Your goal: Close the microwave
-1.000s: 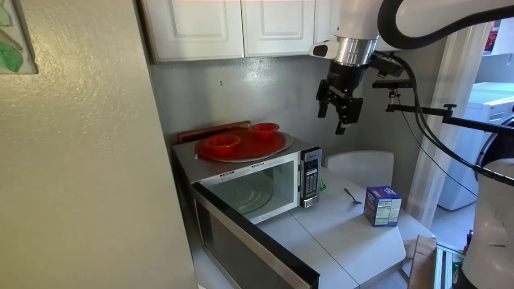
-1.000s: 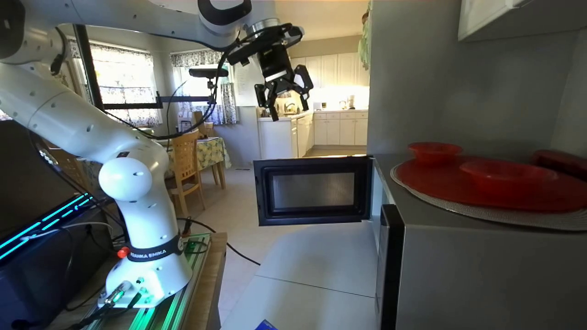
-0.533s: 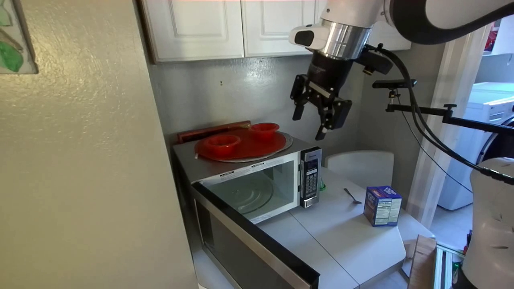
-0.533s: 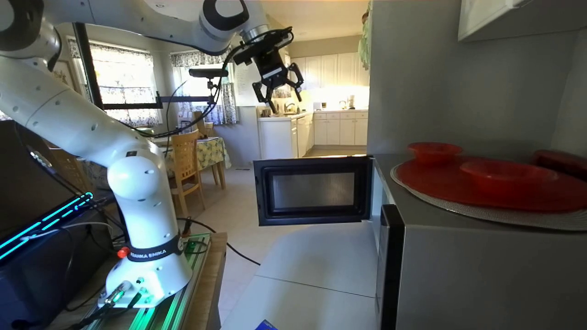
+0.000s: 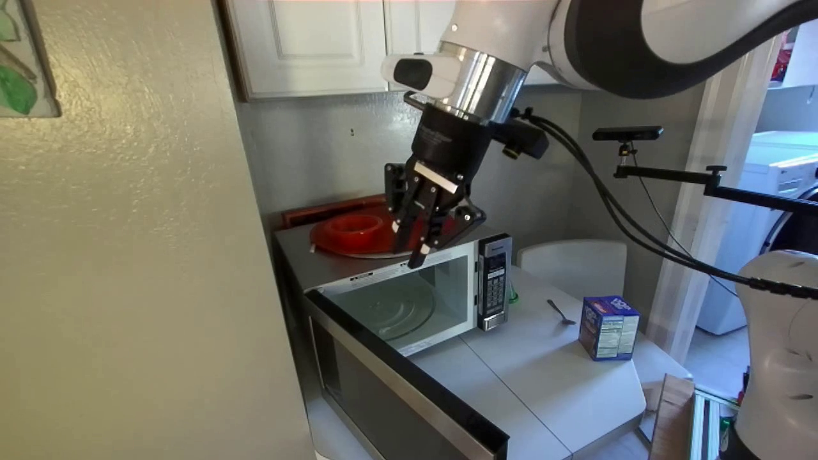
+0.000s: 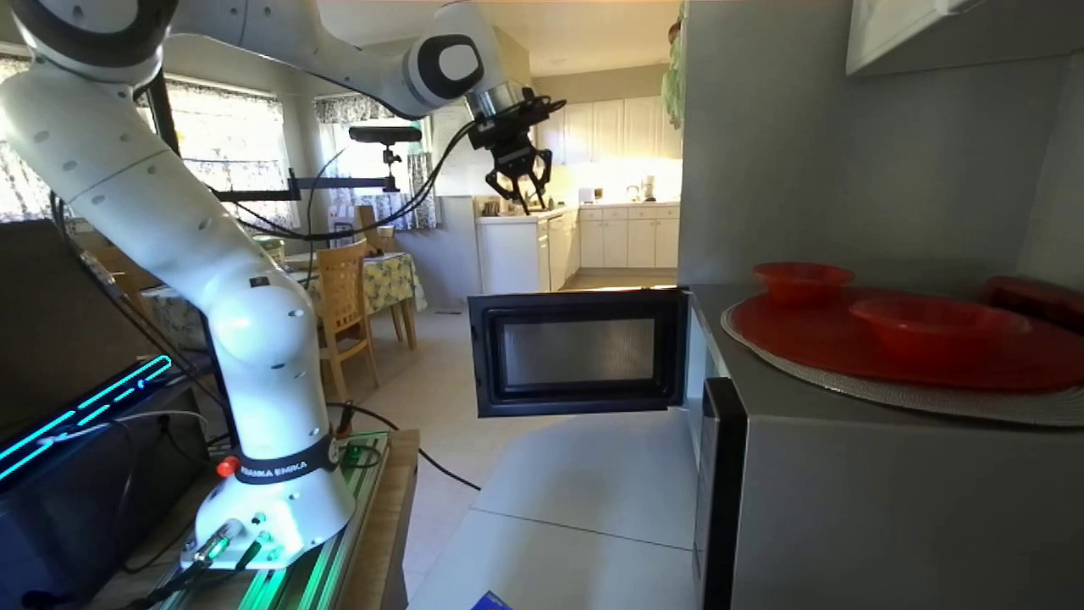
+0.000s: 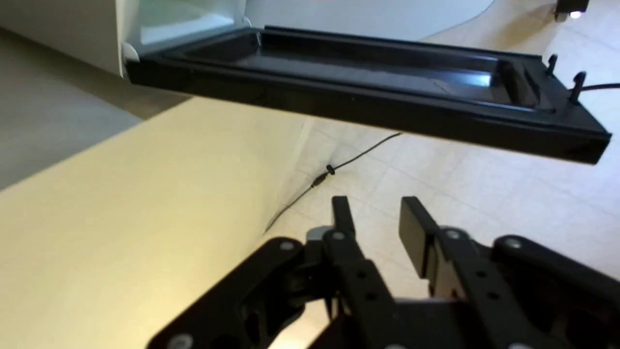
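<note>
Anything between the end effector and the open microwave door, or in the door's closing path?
Nothing visible: open space separates the end effector from the door in the wrist view, and the box and utensil appear outside its swing.

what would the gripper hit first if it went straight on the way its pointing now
Probably the open microwave door, near its top edge: the gripper points toward it in both exterior views. Depth is unclear; it might slip past to the floor.

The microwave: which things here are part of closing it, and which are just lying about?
Part of the job:
microwave
microwave door, standing open
claw, closing and empty

Just lying about:
two red bowls, on top of the microwave
printed blue carton, on the white table
spoon, on the table
</note>
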Robot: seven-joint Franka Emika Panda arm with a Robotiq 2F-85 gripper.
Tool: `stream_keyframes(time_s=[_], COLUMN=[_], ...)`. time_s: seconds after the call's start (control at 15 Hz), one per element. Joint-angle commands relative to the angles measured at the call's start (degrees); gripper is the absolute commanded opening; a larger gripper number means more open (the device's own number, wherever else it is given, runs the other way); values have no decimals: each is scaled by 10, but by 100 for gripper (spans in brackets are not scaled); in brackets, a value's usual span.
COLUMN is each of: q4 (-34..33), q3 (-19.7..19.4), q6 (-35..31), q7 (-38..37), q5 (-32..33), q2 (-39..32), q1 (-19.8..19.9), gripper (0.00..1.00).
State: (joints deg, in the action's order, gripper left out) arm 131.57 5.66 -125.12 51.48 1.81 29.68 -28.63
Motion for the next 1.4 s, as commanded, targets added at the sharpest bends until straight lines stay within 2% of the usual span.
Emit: stream_keyframes(time_s=[0.0,0.13,0.53,0.93,1.33], q4=[-37,-47,-69,-82,-79], q3=[1,15,72,98,113], q6=[-25,-28,-10,-16,-25], q7=[64,71,0,-60,-123], q5=[-70,-86,-62,-58,14], q2=[-67,-98,-172,-228,-256], q1=[-19,-14,22,45,66], gripper=[2,0,0,0,0])
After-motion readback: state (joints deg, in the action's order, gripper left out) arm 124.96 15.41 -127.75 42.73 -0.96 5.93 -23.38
